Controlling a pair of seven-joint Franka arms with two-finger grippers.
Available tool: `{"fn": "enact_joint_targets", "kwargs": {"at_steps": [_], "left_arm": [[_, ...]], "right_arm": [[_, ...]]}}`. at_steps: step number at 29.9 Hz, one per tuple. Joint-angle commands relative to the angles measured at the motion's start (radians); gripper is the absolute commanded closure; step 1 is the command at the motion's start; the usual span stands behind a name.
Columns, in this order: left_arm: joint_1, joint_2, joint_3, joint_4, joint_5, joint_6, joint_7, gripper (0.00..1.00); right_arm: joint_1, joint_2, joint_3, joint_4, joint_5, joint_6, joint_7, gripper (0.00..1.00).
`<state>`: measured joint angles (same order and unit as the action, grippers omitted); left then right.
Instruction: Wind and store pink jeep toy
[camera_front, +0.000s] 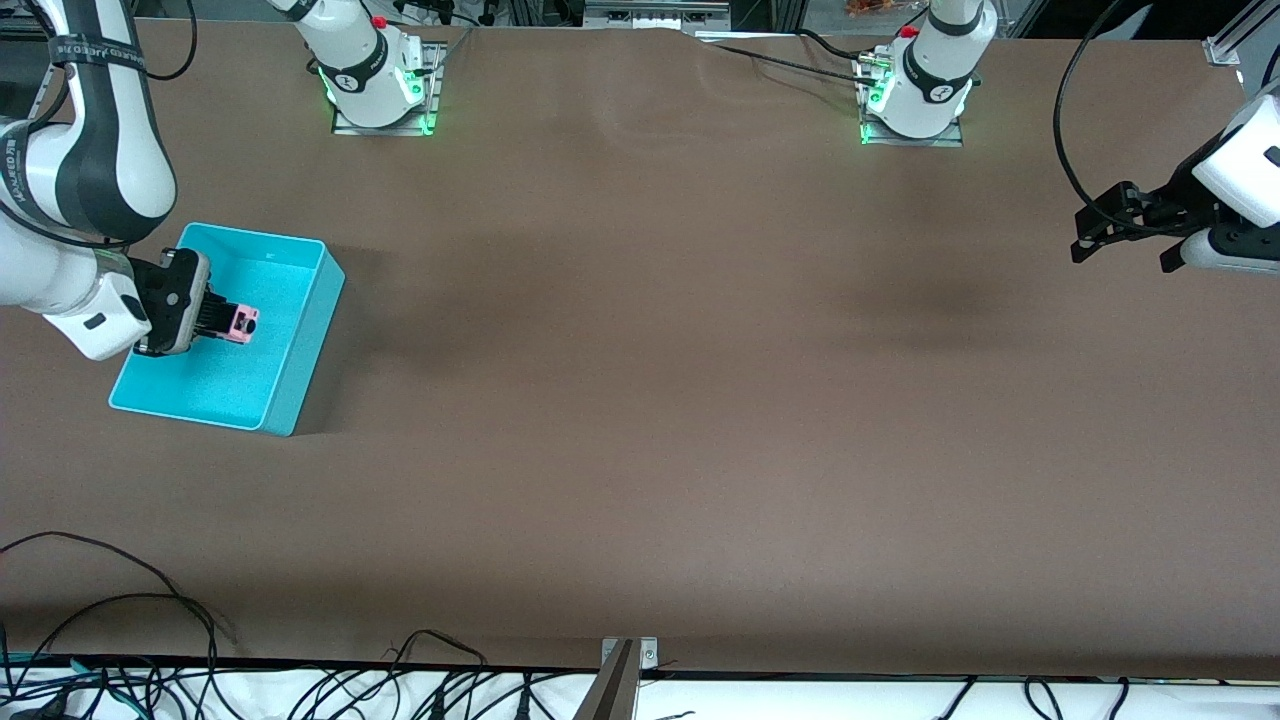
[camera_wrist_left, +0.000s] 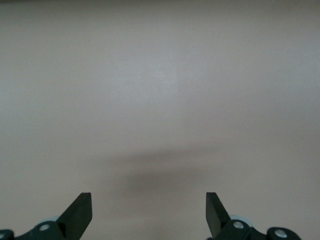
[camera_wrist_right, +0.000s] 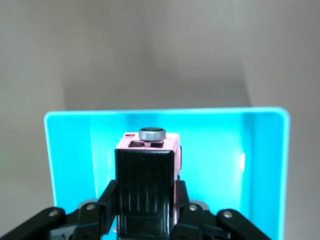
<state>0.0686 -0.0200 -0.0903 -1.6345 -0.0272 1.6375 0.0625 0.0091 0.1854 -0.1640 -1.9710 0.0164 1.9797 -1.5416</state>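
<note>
The pink jeep toy (camera_front: 238, 322) is small, light pink with a black roof. My right gripper (camera_front: 222, 320) is shut on it and holds it over the inside of the turquoise bin (camera_front: 300, 330) at the right arm's end of the table. In the right wrist view the jeep (camera_wrist_right: 148, 170) sits between the black fingers (camera_wrist_right: 107, 197), its black roof toward the camera, with the bin's walls (camera_wrist_right: 260, 150) around it. My left gripper (camera_front: 1090, 235) is open and empty in the air over the left arm's end of the table; its wrist view shows the fingertips (camera_wrist_left: 80, 210) wide apart over bare table.
The brown table (camera_front: 650, 400) is bare apart from the bin. Both arm bases stand at the table's edge farthest from the front camera. Black cables (camera_front: 150, 640) lie along the edge nearest it.
</note>
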Motion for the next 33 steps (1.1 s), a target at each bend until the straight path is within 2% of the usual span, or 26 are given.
{"fn": "enact_joint_targets", "kwargs": {"at_steps": [1,7,20,24,25,26,27,29,30,33], "left_arm": [[0.000,0.008,0.001,0.022,0.000,-0.018,-0.001,0.00],[-0.001,0.008,0.001,0.022,0.000,-0.018,-0.001,0.00],[0.000,0.009,0.001,0.022,0.000,-0.018,-0.001,0.00],[0.000,0.009,0.001,0.022,0.000,-0.018,-0.003,0.00],[0.000,0.009,0.001,0.022,0.000,-0.018,-0.003,0.00],[0.000,0.009,0.001,0.022,-0.002,-0.018,-0.003,0.00],[-0.001,0.009,0.001,0.022,0.000,-0.018,-0.003,0.00],[0.000,0.009,0.001,0.022,0.000,-0.018,-0.003,0.00],[0.002,0.009,0.001,0.021,0.000,-0.018,-0.003,0.00],[0.004,0.009,0.003,0.021,-0.002,-0.018,-0.003,0.00]], "right_arm": [[0.005,-0.037,-0.038,-0.144,0.010,0.131,-0.034,0.93],[0.003,-0.027,-0.046,-0.256,0.014,0.298,-0.034,0.93],[-0.017,0.016,-0.046,-0.347,0.016,0.430,-0.035,0.89],[-0.018,0.031,-0.046,-0.347,0.026,0.432,-0.037,0.67],[-0.018,0.034,-0.046,-0.347,0.037,0.432,-0.037,0.53],[-0.018,0.040,-0.046,-0.347,0.048,0.430,-0.037,0.30],[-0.018,0.045,-0.046,-0.347,0.054,0.430,-0.038,0.21],[-0.020,0.046,-0.046,-0.347,0.059,0.429,-0.038,0.15],[-0.020,0.046,-0.046,-0.347,0.059,0.427,-0.038,0.03],[-0.018,0.043,-0.046,-0.344,0.059,0.421,-0.038,0.00]]}}
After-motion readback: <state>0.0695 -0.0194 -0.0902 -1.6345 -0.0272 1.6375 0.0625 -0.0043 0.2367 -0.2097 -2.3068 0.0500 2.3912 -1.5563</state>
